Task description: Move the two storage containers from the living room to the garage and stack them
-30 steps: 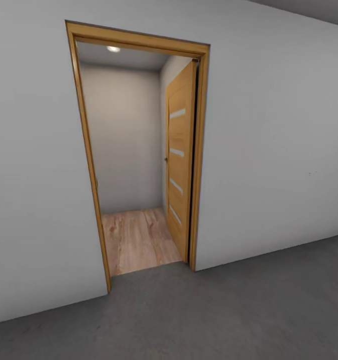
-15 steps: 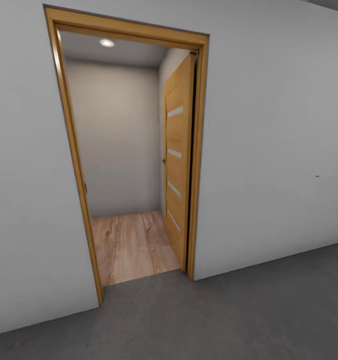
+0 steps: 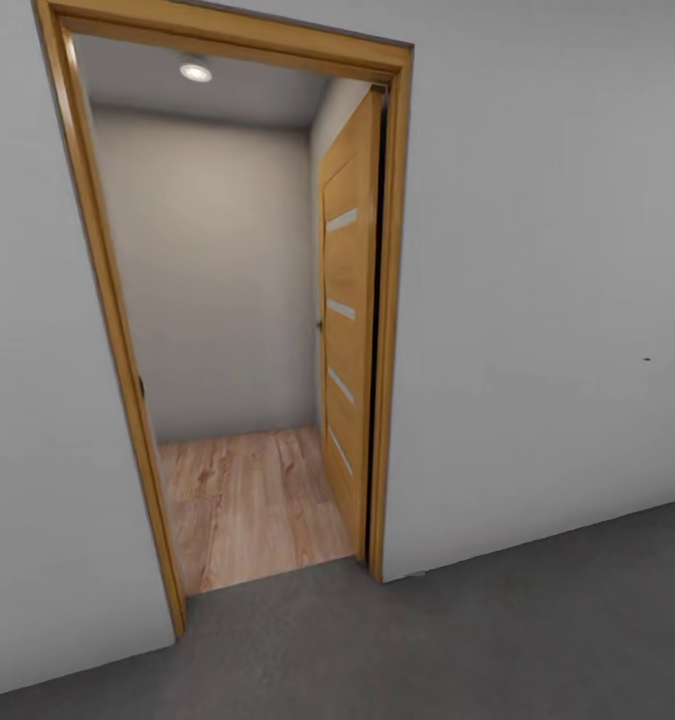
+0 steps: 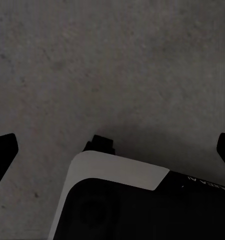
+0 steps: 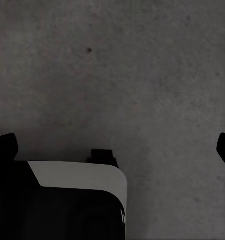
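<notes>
We stand on the garage's dark concrete floor (image 3: pixel 497 640) facing the open orange-wood door (image 3: pixel 349 320) toward wood planks (image 3: pixel 247 500), both jaws spread empty, so the 2 containers presumably wait beyond.

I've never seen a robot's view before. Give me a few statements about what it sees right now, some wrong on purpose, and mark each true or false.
1. The orange-wood door with glass slats stands open. True.
2. The floor beyond the doorway is dark carpet. False: it is light wood-plank floor.
3. The robot's side has dark grey concrete floor. True.
4. The left claw holds an orange-red bin. False: its fingers are spread, with nothing between them.
5. A round ceiling light glows beyond the doorway. True.
</notes>
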